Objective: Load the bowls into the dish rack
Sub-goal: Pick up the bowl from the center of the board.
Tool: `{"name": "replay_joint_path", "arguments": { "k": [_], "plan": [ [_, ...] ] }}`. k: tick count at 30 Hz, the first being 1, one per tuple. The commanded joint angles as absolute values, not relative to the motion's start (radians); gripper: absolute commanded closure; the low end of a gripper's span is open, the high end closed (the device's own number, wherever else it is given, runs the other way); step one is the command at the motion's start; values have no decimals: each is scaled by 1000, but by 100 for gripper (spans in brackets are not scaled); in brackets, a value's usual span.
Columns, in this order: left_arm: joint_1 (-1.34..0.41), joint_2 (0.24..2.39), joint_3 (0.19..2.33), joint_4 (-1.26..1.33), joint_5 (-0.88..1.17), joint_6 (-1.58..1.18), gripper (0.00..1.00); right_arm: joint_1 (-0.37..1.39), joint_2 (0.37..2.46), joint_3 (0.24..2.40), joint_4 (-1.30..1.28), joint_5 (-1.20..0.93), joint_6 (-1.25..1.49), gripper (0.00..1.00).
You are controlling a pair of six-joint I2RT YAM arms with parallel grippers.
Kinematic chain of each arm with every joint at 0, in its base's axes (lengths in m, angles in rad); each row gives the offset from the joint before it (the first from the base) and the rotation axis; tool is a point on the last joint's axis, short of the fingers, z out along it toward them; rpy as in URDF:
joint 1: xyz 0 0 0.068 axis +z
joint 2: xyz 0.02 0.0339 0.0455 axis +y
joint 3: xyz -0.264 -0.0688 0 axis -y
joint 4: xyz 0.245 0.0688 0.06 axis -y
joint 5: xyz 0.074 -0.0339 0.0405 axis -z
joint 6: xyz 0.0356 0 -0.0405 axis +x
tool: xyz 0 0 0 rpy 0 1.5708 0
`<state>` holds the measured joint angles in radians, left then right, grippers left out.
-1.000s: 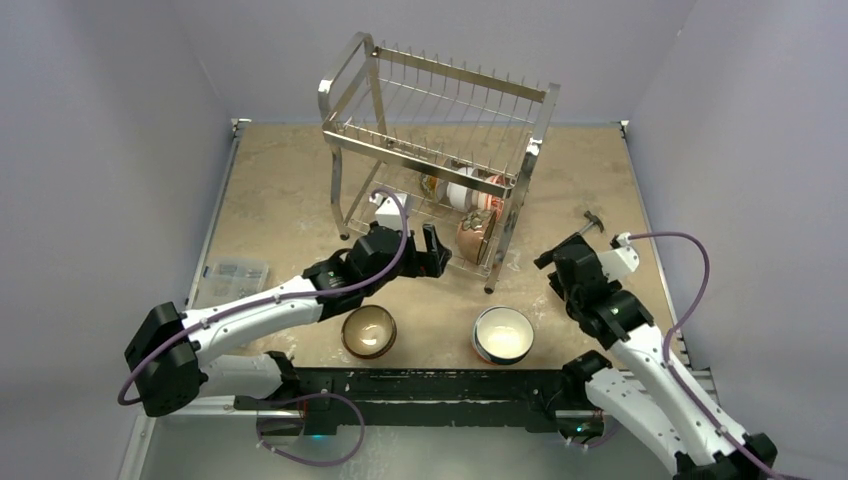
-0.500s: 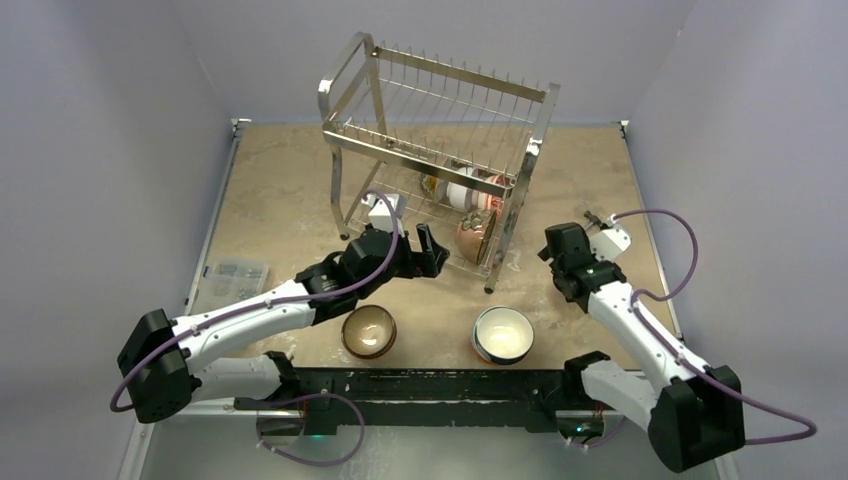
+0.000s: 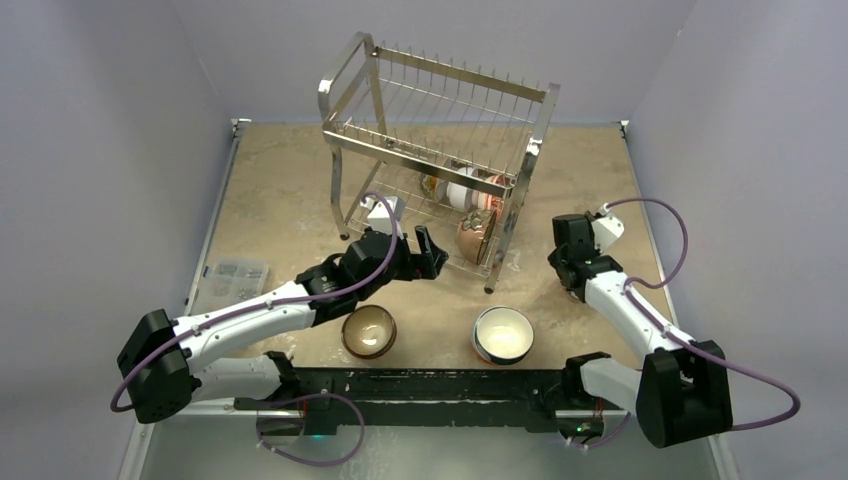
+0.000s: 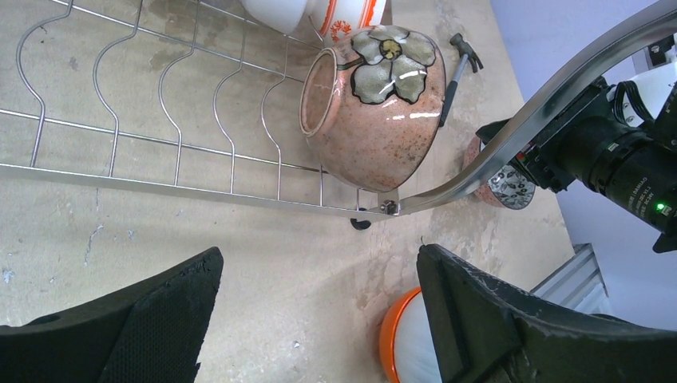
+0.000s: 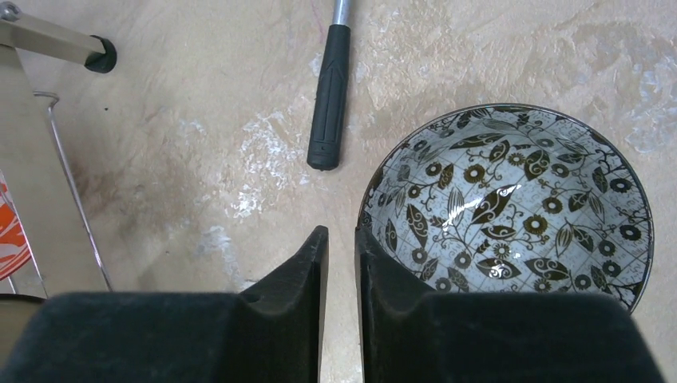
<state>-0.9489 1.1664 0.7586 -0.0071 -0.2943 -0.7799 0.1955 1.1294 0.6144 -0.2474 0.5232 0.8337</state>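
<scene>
Both arms wore white shells between black joint blocks: the left arm (image 3: 250,315) at about eight o'clock in the overhead view, the right arm (image 3: 625,310) at four. A purple cable (image 3: 685,240) ran along each. The left arm's fingers (image 4: 144,327) were matte black with rough edges. A green light (image 4: 659,207) glowed on the right arm's black wrist.

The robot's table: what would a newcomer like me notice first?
The tall shiny dish rack stands mid-table, toward the back, with a pink flowered bowl lying on its side in its lower tier. Then the black-and-white leaf-patterned bowl, sitting upright on the table to the right of the rack.
</scene>
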Motion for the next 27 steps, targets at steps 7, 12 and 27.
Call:
{"name": "replay_joint_path", "arguments": {
  "k": [7, 12, 27],
  "plan": [
    [-945, 1125, 739, 41, -281, -817, 11, 188, 1127, 588, -248, 537, 884, 56],
    [-945, 1116, 727, 60, -284, -827, 12, 187, 1159, 575, -246, 536, 941, 53],
    [-946, 1114, 737, 60, -284, -823, 12, 186, 1133, 555, -218, 493, 893, 95]
  ]
}}
